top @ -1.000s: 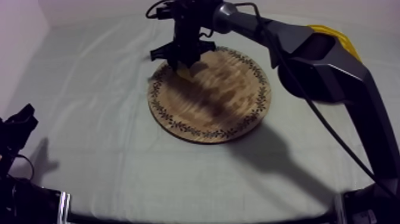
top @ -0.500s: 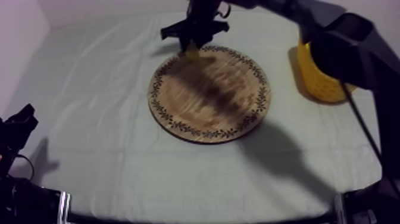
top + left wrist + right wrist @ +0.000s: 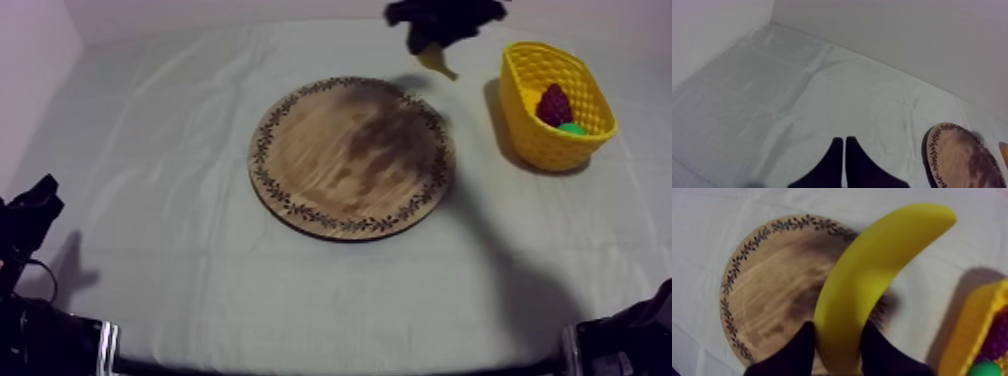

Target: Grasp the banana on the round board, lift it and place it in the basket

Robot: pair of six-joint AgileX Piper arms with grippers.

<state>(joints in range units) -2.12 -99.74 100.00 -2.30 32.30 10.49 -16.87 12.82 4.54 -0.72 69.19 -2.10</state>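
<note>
My right gripper (image 3: pixel 436 32) hangs high over the cloth between the wooden board (image 3: pixel 340 150) and the yellow basket (image 3: pixel 535 142), shut on the banana (image 3: pixel 438 62), whose tip points down below it. In the right wrist view the black fingers (image 3: pixel 801 349) clamp the yellow banana (image 3: pixel 877 273) near one end, with the bare board (image 3: pixel 767 298) under it and the basket's wall (image 3: pixel 968 335) beside it. My left gripper (image 3: pixel 32 208) rests low at the table's left; its fingers (image 3: pixel 833 155) lie together as a narrow wedge over the cloth.
A dark red bunch of grapes (image 3: pixel 553 103) and a green fruit (image 3: pixel 572 128) lie in the basket. The board's patterned rim (image 3: pixel 932 150) shows past my left gripper. A light wall runs along the table's far side.
The right arm has lifted the banana off the board's far edge and carried it right toward the basket. The basket is now uncovered. The left arm has not moved.
</note>
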